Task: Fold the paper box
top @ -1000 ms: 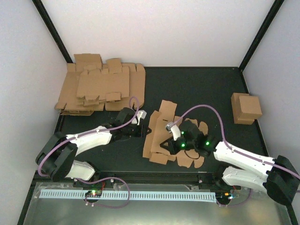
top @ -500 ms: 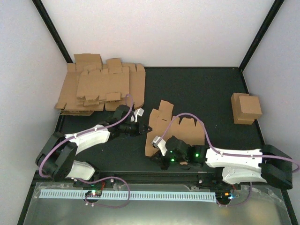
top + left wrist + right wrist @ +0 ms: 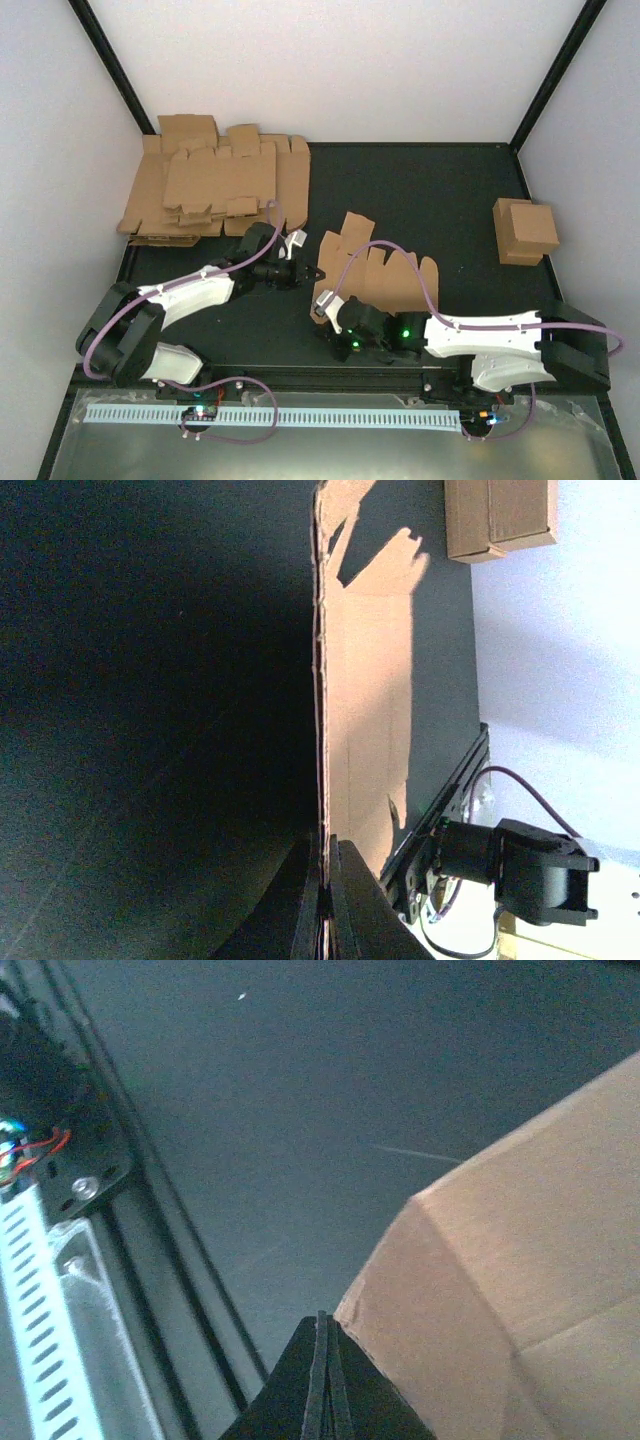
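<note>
The paper box [image 3: 385, 280] is a brown cardboard blank with flaps, lying mid-table with its left side raised. My left gripper [image 3: 308, 274] is shut on the blank's left edge. In the left wrist view the dark fingers [image 3: 348, 900] pinch the thin edge, and the paper box [image 3: 365, 710] runs away from them edge-on. My right gripper [image 3: 333, 326] is low at the blank's near-left corner. In the right wrist view that gripper [image 3: 322, 1322] is shut with nothing between its fingers, and a rounded corner of the paper box [image 3: 500, 1290] sits just beside its right finger.
A pile of flat brown blanks [image 3: 210, 190] fills the back left corner. A folded brown box [image 3: 525, 230] stands at the right edge, also seen as the box [image 3: 500, 515] in the left wrist view. A metal rail [image 3: 270, 415] runs along the near edge.
My right arm has drawn back from over the blank toward the near edge and swung left, now low at the blank's near-left corner. The blank's near flaps have gone out of sight. The left gripper keeps its hold.
</note>
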Tool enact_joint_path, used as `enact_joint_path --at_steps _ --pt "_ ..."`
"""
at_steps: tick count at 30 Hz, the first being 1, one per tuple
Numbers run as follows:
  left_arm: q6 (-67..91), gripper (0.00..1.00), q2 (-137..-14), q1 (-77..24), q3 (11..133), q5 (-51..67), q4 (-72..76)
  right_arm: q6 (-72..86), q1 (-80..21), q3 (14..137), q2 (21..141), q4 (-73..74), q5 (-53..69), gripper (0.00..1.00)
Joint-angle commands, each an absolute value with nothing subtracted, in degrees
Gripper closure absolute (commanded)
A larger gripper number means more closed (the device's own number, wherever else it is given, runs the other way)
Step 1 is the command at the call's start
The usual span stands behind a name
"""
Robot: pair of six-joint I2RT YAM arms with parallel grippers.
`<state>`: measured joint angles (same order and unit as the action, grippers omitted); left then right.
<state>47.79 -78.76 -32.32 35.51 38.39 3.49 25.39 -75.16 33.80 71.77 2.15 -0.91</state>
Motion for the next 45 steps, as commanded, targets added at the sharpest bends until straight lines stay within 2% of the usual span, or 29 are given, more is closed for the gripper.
enact_joint_path --at_steps 1,13,24,31,37,45 --pt "47.9 0.98 -78.4 -32.0 36.0 40.7 4.7 26.9 -75.2 34.6 69.5 3.6 -11.5 0.98" --pt "47.5 0.98 -78.2 -32.1 35.5 41.0 4.6 27.6 -72.7 35.9 69.9 5.7 -14.0 0.98" --pt "48.0 0.98 -78.4 -32.1 34.4 41.3 5.5 28.3 -70.2 41.0 79.3 6.5 -9.4 0.98" --pt "47.8 0.98 -78.2 -32.1 34.3 41.5 5.6 28.3 -70.2 41.3 81.3 5.8 -8.2 0.98" --pt "45.7 0.98 -79.1 -32.0 34.9 41.1 4.6 28.5 -70.1 41.0 76.4 9.5 -9.6 0.98" --pt "39.4 0.98 -80.9 -31.2 38.2 40.1 -0.7 31.5 -70.0 34.7 61.4 17.1 -8.8 0.98"
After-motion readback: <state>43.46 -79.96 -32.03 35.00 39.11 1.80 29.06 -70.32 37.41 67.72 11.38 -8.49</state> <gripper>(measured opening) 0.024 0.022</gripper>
